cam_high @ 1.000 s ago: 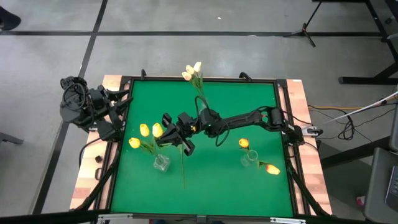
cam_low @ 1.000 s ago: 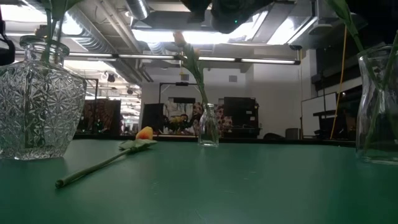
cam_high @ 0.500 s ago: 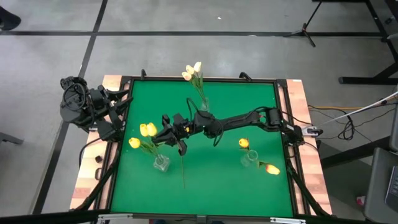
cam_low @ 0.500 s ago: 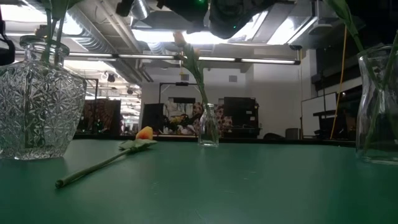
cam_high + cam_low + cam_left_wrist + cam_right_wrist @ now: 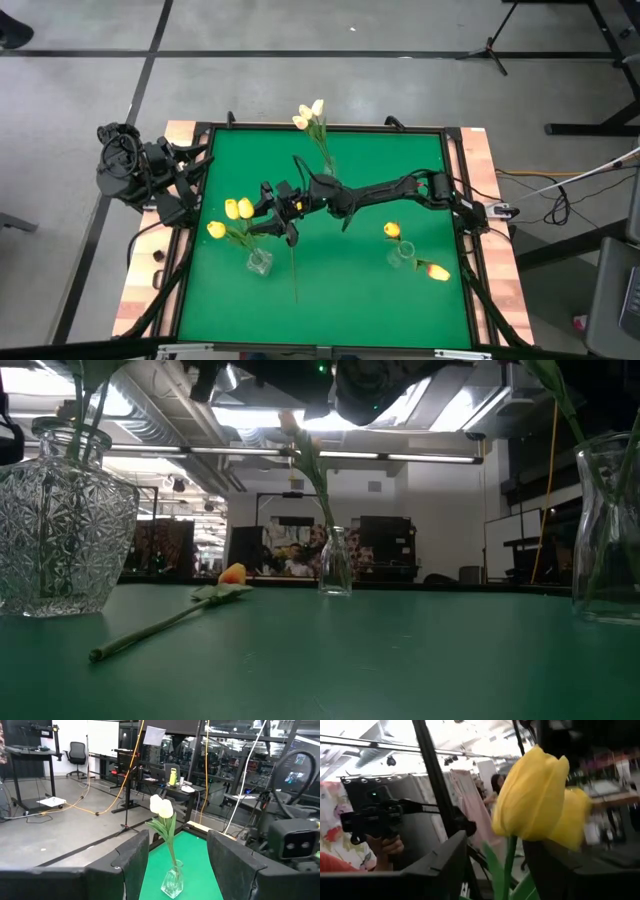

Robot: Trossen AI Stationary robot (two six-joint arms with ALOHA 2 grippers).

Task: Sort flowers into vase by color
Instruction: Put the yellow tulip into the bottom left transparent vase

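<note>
Right wrist view shows the right arm's fingers [image 5: 492, 870] spread wide, a yellow tulip [image 5: 530, 795] standing between them, not pinched. From above, these fingers [image 5: 268, 210] sit left of centre, just beside the yellow tulips [image 5: 238, 208] leaning from a cut-glass vase [image 5: 259, 262]. Withdrawing carelessly could snag a stem, tipping the vase or dragging a flower out. One orange tulip [image 5: 294, 262] lies loose on the green desk [image 5: 350, 290]; another pokes sideways from the lower-right vase [image 5: 403, 256]. White tulips [image 5: 310, 116] stand at top centre. The left fingers [image 5: 177, 855] wait released at the left edge.
</note>
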